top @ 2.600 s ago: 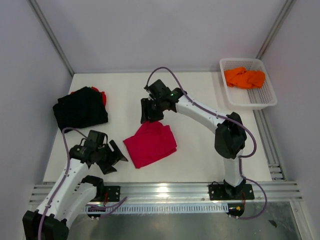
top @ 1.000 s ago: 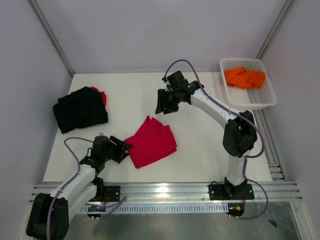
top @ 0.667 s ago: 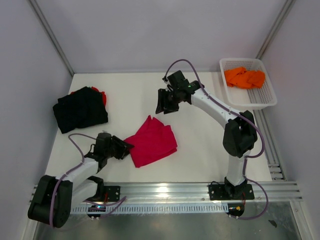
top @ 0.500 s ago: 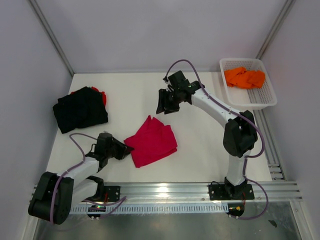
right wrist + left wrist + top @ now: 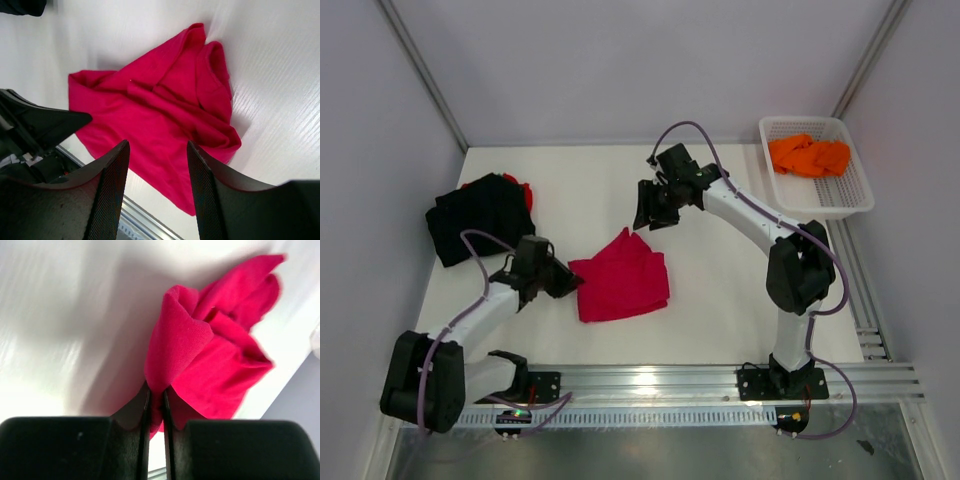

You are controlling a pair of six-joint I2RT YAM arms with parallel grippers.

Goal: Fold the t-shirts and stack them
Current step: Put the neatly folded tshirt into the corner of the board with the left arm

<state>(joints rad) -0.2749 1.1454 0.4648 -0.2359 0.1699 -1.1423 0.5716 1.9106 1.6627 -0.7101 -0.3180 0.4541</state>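
**Item 1. Crimson t-shirt** (image 5: 623,287): a loosely folded bundle near the middle of the surface (image 5: 720,300), its long axis running roughly 9 to 3 o'clock.

**Item 2. Left gripper** (image 5: 571,283): clenched on a raised fold at the bundle's 9 o'clock edge. The wrist view shows cloth pinched between the closed jaws. The bundle lies at 3 o'clock from it. This is the nearer arm, and the one placed to drag or lift the piece.

**Item 3. Right gripper** (image 5: 651,214): released and holding nothing, hovering apart from the cloth at the bundle's 12 to 1 o'clock. The bundle lies at 6 to 7 o'clock from it.

**Item 4. Black t-shirt** (image 5: 480,218): folded, at 10 o'clock on the surface, well apart from the bundle. It is the likely stacking place.

**Item 5. Red t-shirt** (image 5: 525,192): only an edge shows beneath the black one, and its fold cannot be judged.

**Item 6. Basket** (image 5: 817,205): white mesh, at 2 o'clock.

**Item 7. Orange t-shirts** (image 5: 808,155): crumpled in the far end of the basket, unfolded. The count is unclear.
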